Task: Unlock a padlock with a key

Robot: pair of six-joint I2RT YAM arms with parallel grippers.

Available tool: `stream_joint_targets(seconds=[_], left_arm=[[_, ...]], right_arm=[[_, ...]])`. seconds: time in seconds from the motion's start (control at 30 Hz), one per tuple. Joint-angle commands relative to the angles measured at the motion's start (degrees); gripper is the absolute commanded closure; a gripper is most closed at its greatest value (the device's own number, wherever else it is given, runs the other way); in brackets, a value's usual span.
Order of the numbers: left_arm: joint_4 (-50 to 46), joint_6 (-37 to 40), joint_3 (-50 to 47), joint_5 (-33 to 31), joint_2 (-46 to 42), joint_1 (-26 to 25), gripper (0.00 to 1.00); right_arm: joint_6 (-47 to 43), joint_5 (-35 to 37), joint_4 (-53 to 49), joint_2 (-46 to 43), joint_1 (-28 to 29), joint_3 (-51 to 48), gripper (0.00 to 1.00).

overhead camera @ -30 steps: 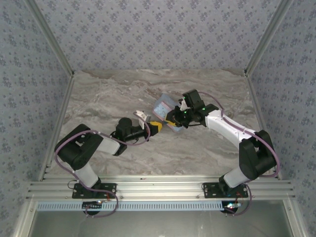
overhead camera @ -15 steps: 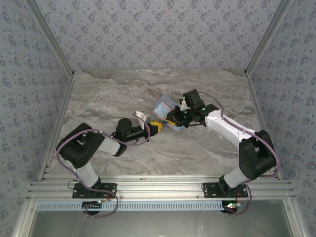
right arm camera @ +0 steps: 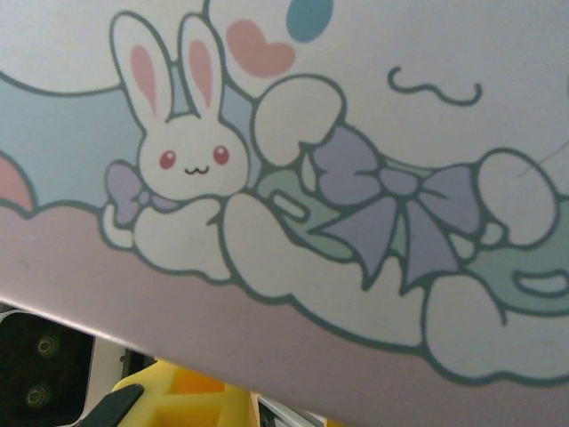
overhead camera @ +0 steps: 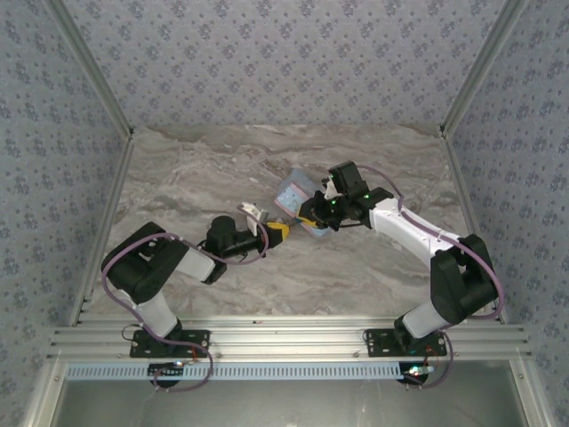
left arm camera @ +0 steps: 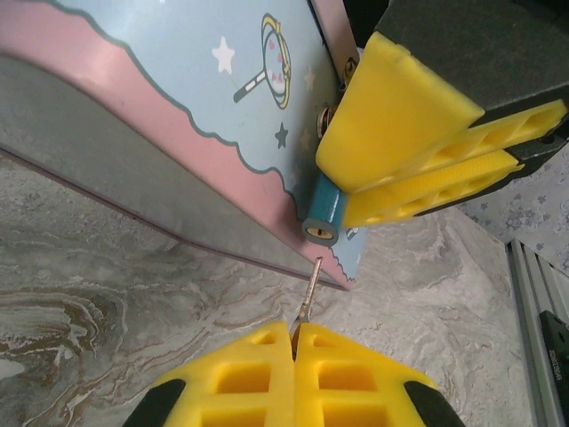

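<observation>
1. Left hand [left arm camera: 293, 334]: yellow fingers pressed together, pinching the bow of the key [left arm camera: 308, 289]. The thin blade sticks out ahead of the fingertips.
2. Padlock [left arm camera: 324, 212]: a small dark-blue barrel at the edge of the pale-blue cartoon tin [left arm camera: 169, 98], held clear of the marble worktop [left arm camera: 107, 267]. Its brass keyway end faces the left hand.
3. Right hand [left arm camera: 343, 187]: its two yellow fingers are nearly closed, with the padlock barrel emerging between their tips. It appears to clamp the padlock and so steady it. In the right wrist view the tin's bunny lid [right arm camera: 356, 133] lies close against the camera.
4. Governing relation: the keyway lies directly ahead of the key tip, just beyond it and not touching. The blade leans slightly toward the right of the left wrist view. The barrel's long axis runs roughly on from it, though exact alignment cannot be judged.
5. Judgement: the left hand is the one placed for insertion. The next move is a short advance along the blade's axis, with a small tilt correction if the tip catches the keyway rim.
</observation>
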Motion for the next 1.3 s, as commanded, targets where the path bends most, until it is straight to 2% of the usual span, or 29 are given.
stream_joint_targets(seconds=[0.0, 1.27], left_arm=[[1.2, -0.5, 2.2, 0.3, -0.1, 0.4, 1.0], [5.9, -3.5, 5.0, 3.6, 3.8, 1.1, 1.0]], right_arm=[[-0.5, -0.3, 1.8, -2.3, 0.3, 0.4, 1.0], [-1.4, -3.4, 1.0, -1.5, 0.9, 0.3, 1.0]])
